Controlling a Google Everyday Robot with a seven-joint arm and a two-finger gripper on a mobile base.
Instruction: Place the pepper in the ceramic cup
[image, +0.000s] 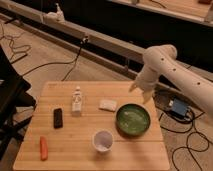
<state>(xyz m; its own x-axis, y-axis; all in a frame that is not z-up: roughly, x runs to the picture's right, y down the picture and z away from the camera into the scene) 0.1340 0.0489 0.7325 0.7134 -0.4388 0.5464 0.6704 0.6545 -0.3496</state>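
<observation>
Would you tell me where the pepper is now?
In the camera view, the pepper lies at the table's front-left corner, below the black slab; the gripper hangs open far off, beyond the green plate.

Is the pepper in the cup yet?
Out. The pepper lies on the table, apart from the cup. The open end effector hovers by the table's far edge, empty.

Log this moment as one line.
gripper: open, empty, near table far-right corner | pepper: front-left, untouched | ceramic cup: empty
</observation>
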